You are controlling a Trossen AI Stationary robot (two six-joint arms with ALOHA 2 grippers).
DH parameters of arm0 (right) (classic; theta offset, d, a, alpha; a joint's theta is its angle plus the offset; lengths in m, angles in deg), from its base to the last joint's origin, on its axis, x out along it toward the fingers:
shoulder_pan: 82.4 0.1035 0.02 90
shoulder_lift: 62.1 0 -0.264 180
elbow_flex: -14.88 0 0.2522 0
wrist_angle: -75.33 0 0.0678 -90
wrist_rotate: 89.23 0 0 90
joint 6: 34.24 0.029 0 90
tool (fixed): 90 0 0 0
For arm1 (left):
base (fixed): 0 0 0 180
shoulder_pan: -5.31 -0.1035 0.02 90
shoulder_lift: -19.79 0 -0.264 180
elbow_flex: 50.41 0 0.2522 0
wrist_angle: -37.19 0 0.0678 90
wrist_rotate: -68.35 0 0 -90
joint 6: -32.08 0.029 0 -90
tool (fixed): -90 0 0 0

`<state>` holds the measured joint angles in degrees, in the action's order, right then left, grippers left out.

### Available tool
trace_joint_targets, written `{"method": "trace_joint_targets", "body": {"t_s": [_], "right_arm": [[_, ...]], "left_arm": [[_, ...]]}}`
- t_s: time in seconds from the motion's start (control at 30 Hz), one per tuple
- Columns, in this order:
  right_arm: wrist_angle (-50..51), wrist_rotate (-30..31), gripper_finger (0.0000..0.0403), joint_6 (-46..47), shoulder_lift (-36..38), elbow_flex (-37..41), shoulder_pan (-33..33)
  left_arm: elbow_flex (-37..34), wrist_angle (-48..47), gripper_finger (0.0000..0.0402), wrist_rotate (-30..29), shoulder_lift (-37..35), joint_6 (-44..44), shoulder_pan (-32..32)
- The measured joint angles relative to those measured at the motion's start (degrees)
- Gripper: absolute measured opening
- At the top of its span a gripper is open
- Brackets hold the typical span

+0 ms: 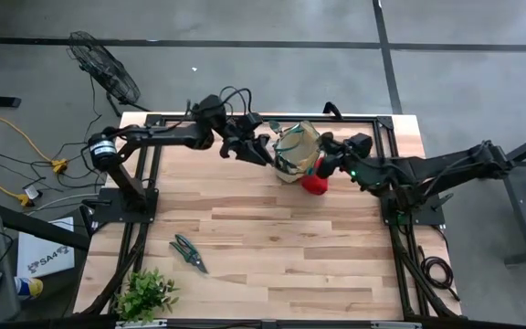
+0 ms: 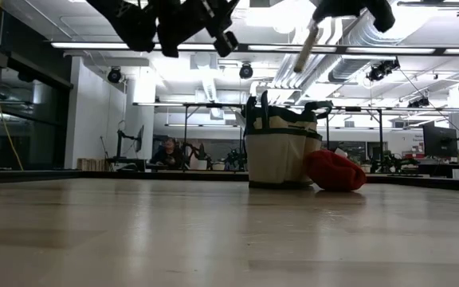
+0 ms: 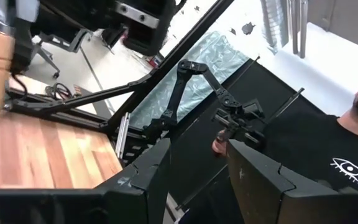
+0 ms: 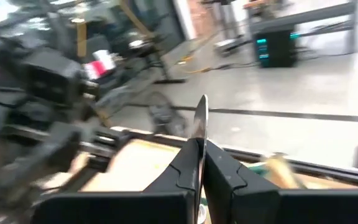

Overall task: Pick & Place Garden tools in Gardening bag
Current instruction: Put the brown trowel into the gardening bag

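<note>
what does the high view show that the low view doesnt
Only the high view shows the shears lying on the table and the plant at its near left corner. Only the low view shows the wooden handle hanging tilted from the right gripper above the bag, plus the room behind. Both show the bag, the red bundle touching its side, and both arms raised near it.

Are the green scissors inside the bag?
No, the green-handled pruning shears lie on the wooden table, far from the gardening bag.
</note>
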<state>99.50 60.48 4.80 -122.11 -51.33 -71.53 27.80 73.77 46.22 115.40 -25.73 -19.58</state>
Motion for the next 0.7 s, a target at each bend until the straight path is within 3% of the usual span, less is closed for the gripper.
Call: {"method": "trace_joint_targets", "body": {"t_s": [0.23, 0.7], "right_arm": [[5.8, 2.5, 0.0003, 8.0, -3.1, 0.0, -4.3], [7.3, -1.9, 0.0003, 7.4, -4.6, 0.0, -10.7]], "left_arm": [[0.0, 0.0, 0.0152, 5.5, 0.0, -0.6, -5.1], [0.0, 0.0, 0.0152, 11.6, 0.0, -1.0, -11.0]]}}
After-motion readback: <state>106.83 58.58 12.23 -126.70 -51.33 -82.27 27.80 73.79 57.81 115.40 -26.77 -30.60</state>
